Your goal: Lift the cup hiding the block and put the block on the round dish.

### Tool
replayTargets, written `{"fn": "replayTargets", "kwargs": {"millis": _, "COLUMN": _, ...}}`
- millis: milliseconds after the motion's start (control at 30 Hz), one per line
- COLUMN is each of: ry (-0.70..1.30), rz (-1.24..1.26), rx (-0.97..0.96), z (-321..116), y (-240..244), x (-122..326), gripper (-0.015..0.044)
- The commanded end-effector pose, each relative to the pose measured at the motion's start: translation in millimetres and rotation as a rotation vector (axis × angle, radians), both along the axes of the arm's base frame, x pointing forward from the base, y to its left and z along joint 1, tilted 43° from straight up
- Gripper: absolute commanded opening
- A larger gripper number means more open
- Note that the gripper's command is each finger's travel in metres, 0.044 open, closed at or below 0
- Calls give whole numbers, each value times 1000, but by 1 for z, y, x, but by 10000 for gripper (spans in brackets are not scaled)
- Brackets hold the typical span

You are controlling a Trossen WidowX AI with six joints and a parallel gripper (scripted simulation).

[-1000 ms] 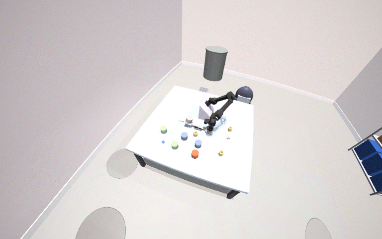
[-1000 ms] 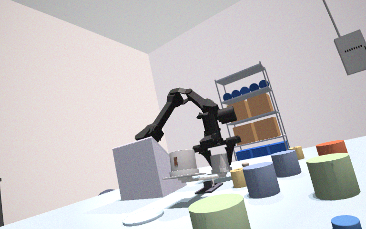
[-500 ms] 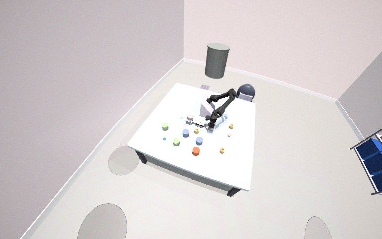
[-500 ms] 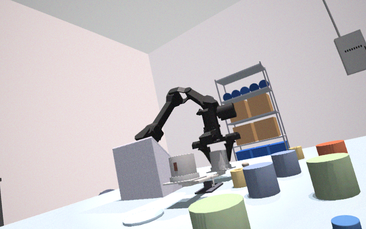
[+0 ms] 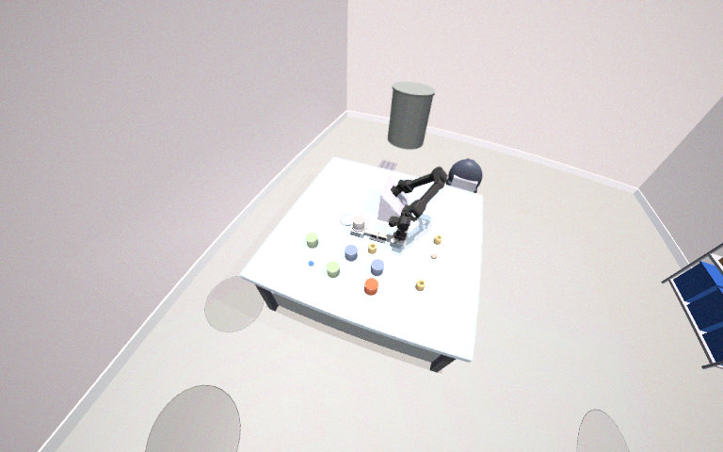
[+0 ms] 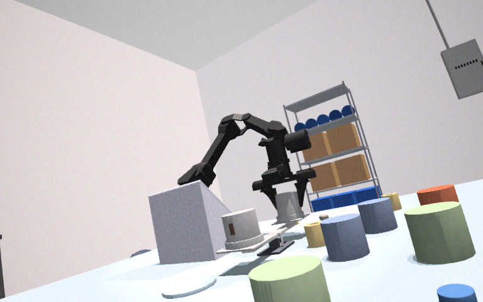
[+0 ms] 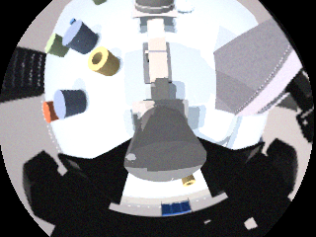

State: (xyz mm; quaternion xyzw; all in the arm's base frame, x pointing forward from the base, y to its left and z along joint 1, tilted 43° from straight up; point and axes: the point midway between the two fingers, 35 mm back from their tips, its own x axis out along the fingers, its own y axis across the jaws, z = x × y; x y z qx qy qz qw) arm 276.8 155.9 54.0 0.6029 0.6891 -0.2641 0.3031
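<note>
My gripper is shut on one grey cup, at the balance end nearer the shelves in the exterior view. I cannot tell whether the cup's base touches its pan. The other cup, with a small brown patch, stands on the opposite end. The balance beam slopes, with that other end lower in the exterior view. The white round dish lies in front of the other cup in the exterior view, with no cup above it. No block is visible.
A grey-lilac sloped box stands beside the balance. On the opposite side are blue cylinders, green cylinders, a red cylinder and several yellow rings, one near the beam.
</note>
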Motion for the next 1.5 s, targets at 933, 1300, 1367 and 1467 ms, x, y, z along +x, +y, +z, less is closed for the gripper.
{"fn": "replayTargets", "kwargs": {"millis": 933, "ry": -18, "rz": -8, "rx": -7, "z": 31, "y": -31, "x": 9, "gripper": 0}}
{"fn": "replayTargets", "kwargs": {"millis": 1300, "ry": -17, "rz": -8, "rx": -6, "z": 42, "y": -40, "x": 9, "gripper": 0}}
{"fn": "replayTargets", "kwargs": {"millis": 1367, "ry": -17, "rz": -8, "rx": -6, "z": 44, "y": -42, "x": 9, "gripper": 0}}
{"fn": "replayTargets", "kwargs": {"millis": 1467, "ry": -17, "rz": -8, "rx": -6, "z": 47, "y": -45, "x": 9, "gripper": 0}}
